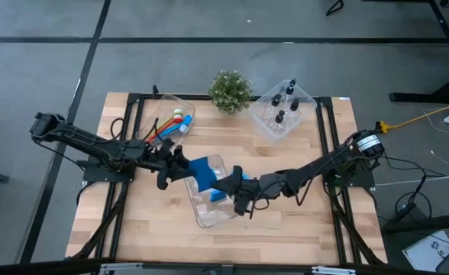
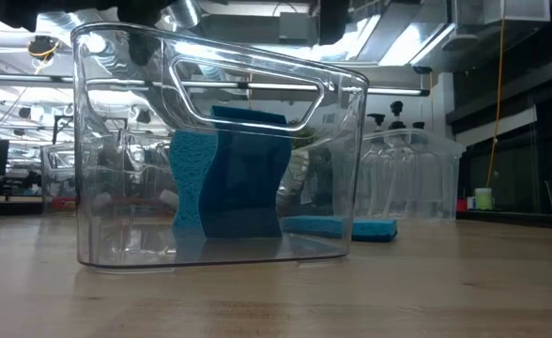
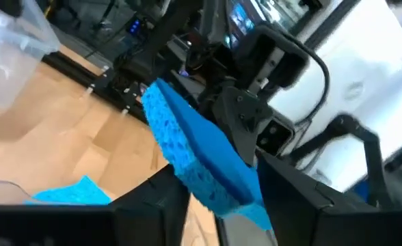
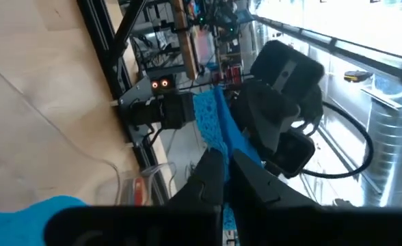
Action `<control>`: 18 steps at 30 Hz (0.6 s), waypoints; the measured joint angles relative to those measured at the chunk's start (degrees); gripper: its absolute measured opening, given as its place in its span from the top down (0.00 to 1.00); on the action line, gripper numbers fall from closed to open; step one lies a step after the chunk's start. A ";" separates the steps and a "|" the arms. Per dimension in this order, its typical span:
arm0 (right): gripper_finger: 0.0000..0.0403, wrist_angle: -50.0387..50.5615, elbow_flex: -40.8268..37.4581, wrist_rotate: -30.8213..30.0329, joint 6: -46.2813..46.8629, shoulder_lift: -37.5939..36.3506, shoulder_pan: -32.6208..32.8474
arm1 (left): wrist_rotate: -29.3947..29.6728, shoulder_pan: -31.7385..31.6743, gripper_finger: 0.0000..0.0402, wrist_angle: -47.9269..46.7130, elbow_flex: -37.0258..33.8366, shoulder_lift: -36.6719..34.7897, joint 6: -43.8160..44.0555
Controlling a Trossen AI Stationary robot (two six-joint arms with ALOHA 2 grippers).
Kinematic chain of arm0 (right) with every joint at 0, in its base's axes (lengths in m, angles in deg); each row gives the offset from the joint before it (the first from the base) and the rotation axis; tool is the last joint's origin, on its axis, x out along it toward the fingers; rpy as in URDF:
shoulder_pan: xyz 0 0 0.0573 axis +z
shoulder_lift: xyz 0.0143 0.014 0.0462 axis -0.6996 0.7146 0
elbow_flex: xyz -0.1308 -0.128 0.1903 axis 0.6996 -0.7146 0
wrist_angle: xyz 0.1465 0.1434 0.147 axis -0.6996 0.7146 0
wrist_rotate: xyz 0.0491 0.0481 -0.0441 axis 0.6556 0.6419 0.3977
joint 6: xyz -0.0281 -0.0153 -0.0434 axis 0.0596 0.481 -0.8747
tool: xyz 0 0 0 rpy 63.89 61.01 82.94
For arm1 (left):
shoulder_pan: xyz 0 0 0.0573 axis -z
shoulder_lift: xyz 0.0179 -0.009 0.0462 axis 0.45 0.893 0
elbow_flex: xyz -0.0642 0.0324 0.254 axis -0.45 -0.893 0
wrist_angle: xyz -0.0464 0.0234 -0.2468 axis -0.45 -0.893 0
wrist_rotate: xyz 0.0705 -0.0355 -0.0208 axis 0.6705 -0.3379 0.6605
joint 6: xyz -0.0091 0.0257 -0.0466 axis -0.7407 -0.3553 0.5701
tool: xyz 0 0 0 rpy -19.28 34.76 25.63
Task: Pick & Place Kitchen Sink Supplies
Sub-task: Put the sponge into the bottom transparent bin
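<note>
We see a bright blue porous sponge piece (image 1: 203, 175) over the clear plastic bin (image 1: 218, 218) mid-table, soft and light. The right gripper (image 1: 242, 200) pinches its edge; the left gripper (image 1: 180, 166) stands spread.

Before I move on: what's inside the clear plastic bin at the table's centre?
The clear plastic bin holds upright bright blue sponge pieces. Another blue sponge lies flat behind it. Both arms cover part of the bin from above.
</note>
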 joint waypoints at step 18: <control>0.98 -20.03 -16.87 -1.79 4.37 -7.45 0.97 | -3.11 -0.62 0.64 -4.76 -4.45 -5.47 -19.77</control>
